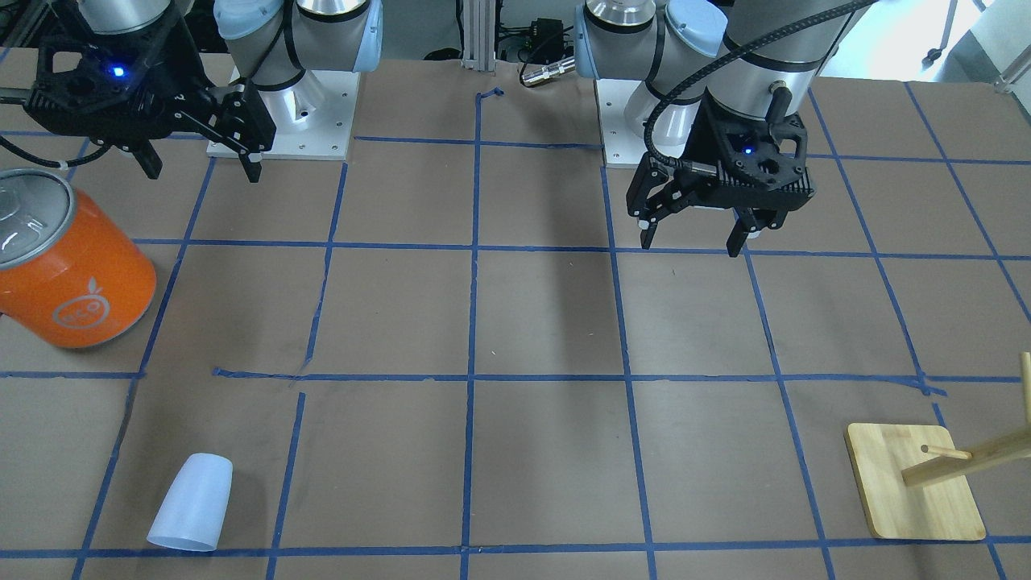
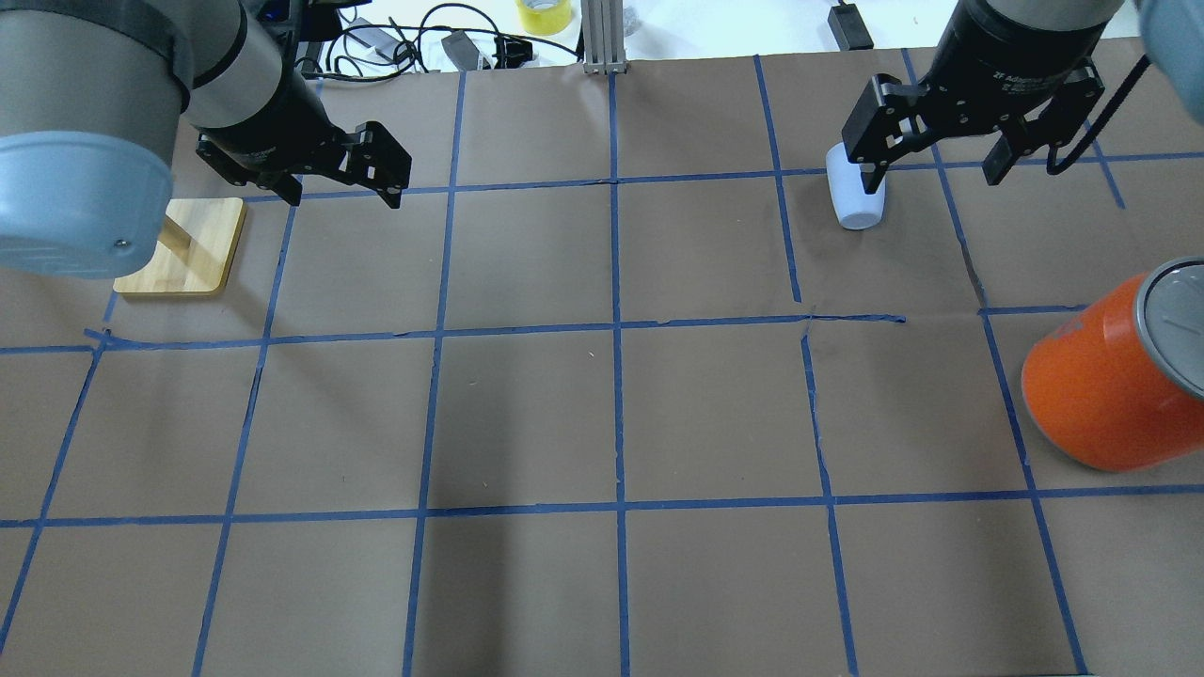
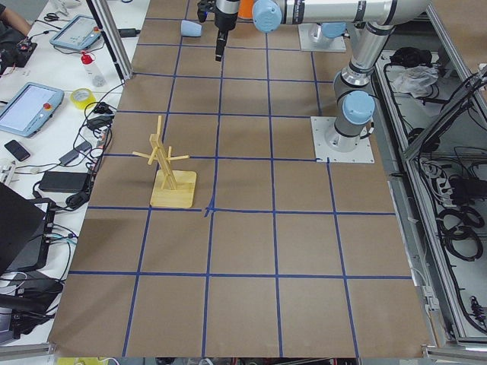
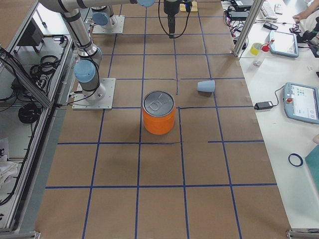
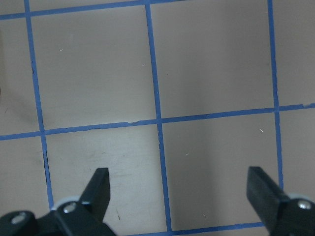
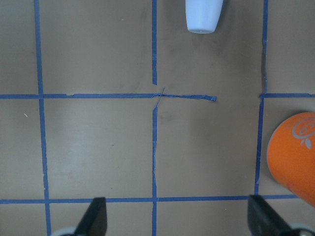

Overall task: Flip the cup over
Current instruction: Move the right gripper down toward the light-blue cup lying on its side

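Note:
The cup [image 1: 192, 503] is a pale bluish-white tumbler that seems to lie on its side near the table's far edge, wide end away from me. It also shows in the overhead view [image 2: 858, 202], the right side view [image 4: 206, 86] and at the top of the right wrist view [image 6: 202, 14]. My right gripper [image 1: 203, 171] [image 2: 933, 179] [image 6: 178, 216] is open and empty, held high above the table, short of the cup. My left gripper [image 1: 689, 246] [image 2: 342, 198] [image 5: 179, 189] is open and empty over bare table.
A large orange can [image 1: 76, 274] [image 2: 1101, 385] with a silver lid stands on my right side, nearer to me than the cup. A wooden peg stand [image 1: 910, 491] [image 2: 183, 254] stands on my left side. Blue tape lines grid the brown table.

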Robot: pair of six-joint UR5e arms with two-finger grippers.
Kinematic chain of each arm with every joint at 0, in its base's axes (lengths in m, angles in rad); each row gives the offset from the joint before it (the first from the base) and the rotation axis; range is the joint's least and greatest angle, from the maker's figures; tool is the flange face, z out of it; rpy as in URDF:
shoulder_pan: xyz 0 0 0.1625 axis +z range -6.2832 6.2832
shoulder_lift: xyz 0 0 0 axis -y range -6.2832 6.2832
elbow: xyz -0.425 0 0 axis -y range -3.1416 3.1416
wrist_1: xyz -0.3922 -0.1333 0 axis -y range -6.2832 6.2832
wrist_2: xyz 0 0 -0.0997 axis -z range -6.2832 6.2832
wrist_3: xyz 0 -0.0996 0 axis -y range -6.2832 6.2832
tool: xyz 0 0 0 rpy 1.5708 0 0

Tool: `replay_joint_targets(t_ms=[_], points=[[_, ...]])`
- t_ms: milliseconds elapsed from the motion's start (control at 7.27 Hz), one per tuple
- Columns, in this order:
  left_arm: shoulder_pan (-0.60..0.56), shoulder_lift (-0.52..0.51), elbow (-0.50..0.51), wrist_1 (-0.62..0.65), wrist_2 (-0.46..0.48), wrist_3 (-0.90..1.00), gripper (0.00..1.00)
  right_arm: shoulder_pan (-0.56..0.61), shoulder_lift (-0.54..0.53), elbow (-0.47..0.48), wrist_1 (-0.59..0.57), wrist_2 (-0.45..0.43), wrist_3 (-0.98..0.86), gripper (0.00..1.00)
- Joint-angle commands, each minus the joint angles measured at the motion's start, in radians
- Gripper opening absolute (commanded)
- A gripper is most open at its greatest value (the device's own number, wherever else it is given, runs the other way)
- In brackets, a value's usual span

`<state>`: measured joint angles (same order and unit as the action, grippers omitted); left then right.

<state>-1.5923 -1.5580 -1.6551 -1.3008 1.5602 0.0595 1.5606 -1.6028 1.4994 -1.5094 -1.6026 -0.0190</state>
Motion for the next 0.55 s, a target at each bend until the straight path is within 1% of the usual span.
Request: replay_joint_targets(t_ms=[0, 412], points=[[0.000, 0.000, 0.009, 0.000, 0.001, -0.001, 1.00, -0.002, -0.006, 0.001, 0.012, -0.008, -0.001, 1.00], [0.002, 0.000, 0.009, 0.000, 0.000, -0.003, 1.00, -0.002, -0.008, 0.002, 0.009, -0.007, 0.007, 1.00]])
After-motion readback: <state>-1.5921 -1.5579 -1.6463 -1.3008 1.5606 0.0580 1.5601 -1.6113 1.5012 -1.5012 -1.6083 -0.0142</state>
